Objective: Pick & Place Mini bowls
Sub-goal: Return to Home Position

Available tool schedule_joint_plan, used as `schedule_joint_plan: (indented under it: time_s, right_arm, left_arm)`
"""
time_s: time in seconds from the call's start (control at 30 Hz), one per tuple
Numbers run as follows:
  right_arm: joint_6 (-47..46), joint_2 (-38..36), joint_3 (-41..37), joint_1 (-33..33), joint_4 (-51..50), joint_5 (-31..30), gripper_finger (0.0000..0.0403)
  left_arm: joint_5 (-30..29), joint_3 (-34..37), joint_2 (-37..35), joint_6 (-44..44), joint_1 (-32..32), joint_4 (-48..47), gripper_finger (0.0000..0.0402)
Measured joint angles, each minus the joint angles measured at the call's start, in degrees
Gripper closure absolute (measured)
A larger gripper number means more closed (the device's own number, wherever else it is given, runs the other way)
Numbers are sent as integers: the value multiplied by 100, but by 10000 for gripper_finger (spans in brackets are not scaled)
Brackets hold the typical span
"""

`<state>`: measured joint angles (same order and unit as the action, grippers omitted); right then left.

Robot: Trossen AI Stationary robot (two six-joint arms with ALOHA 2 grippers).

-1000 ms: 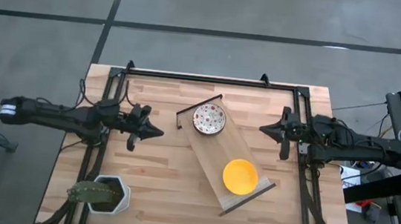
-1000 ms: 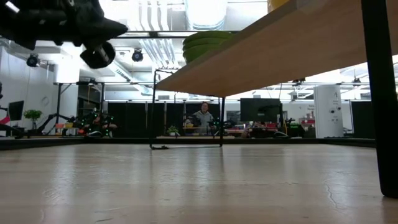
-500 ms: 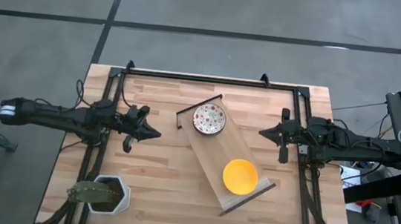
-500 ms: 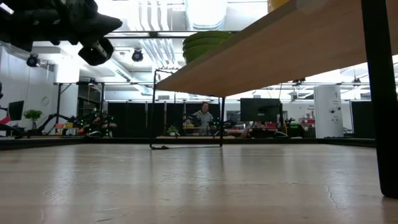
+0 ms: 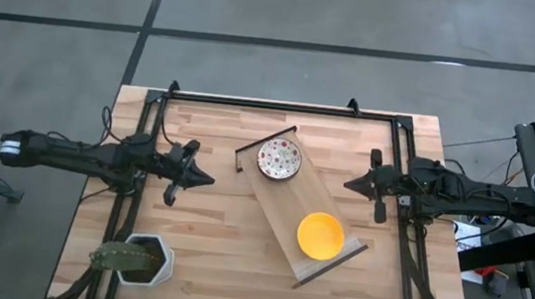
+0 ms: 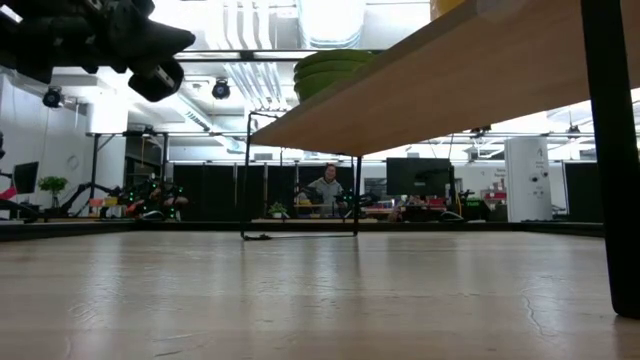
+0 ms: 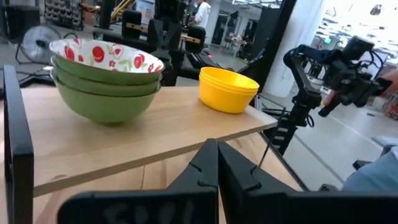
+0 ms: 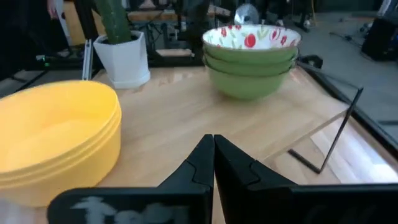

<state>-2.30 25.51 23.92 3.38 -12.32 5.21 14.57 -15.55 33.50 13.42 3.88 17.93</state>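
Two stacks of mini bowls stand by their bases on a raised wooden board (image 5: 301,213) lying slantwise across the table's middle. The floral stack (image 5: 279,158) (image 7: 102,74) (image 8: 252,56) is white with red flowers inside and green outside, and sits at the board's far-left end. The yellow stack (image 5: 320,235) (image 7: 228,89) (image 8: 56,143) sits at its near-right end. My left gripper (image 5: 207,177) (image 7: 217,168) (image 6: 150,50) hovers shut, left of the board, pointing at it. My right gripper (image 5: 348,186) (image 8: 213,158) hovers shut, right of the board, facing it.
A white hexagonal pot with a green plant (image 5: 136,258) (image 8: 121,53) stands at the table's near-left corner. The board stands on thin black legs (image 6: 300,175) with room beneath. A black frame (image 5: 282,104) runs along the table's far and side edges. A person (image 6: 325,188) is far behind.
My left gripper has barely moved. My right gripper has drifted a little toward the near edge. Both stay shut, and the bowls have not moved.
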Motion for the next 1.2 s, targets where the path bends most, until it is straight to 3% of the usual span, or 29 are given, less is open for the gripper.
schedule_joint_plan:
  time_s: [0.17,0.63,1.2]
  right_arm:
    - [33,-126,-161,0,290,0,394]
    - [-347,-1219,-976,0,563,234,394]
    - [-465,-2227,-1420,0,490,234,394]
  left_arm:
    - [252,63,-16,-349,0,0,402]
    - [253,151,-441,-482,-2,-101,402]
    - [343,1393,-1327,-12,-2,609,402]
